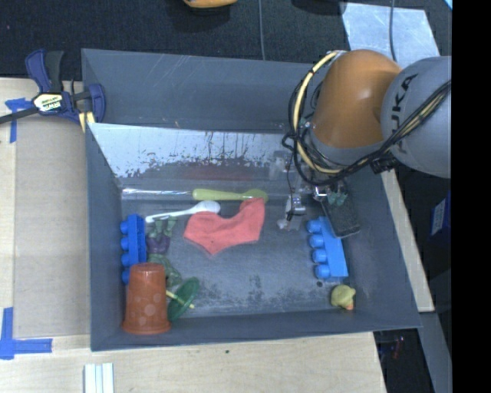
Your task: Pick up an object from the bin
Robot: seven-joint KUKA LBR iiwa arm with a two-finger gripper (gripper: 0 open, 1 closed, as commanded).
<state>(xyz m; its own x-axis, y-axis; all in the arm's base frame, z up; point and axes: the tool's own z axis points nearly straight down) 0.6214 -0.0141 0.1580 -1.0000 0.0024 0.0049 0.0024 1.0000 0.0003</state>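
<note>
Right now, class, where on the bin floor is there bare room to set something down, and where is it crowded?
Bare floor lies in front of the red cloth, between the orange cup and the right blue brick. The left end is crowded: cup, left blue brick, purple grapes. The gripper hangs by the right brick.

Black surface (130, 23) along the top
</note>
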